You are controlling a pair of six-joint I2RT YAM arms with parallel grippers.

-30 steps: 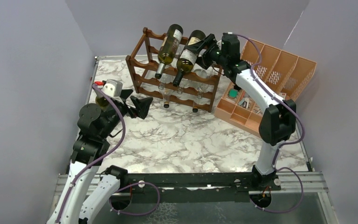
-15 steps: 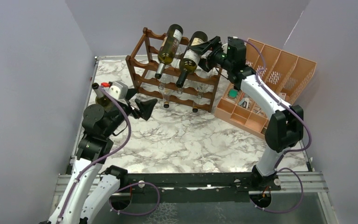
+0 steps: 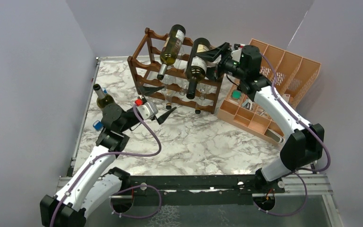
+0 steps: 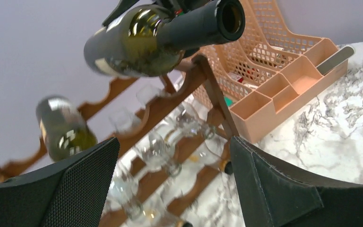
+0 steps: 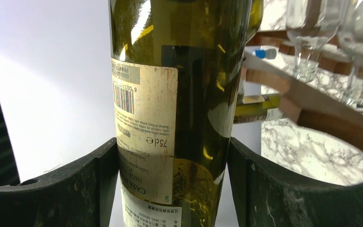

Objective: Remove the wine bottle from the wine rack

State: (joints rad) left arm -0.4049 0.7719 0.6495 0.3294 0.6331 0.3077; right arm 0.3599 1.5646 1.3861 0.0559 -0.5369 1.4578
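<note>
The green wine bottle (image 3: 197, 66) is pinched across its labelled body by the right gripper (image 3: 213, 59) — a hold on the widest part, presumably so that the weight is borne during the lift. It is held tilted, neck down, just above the right end of the wine rack (image 3: 147, 42), apparently clear of the top rail. The left gripper (image 3: 156, 101), jaws spread and empty, is aimed up at the neck from in front of the rack — probably to support it. A second bottle (image 3: 172, 45) lies on the rack's top tier.
</note>
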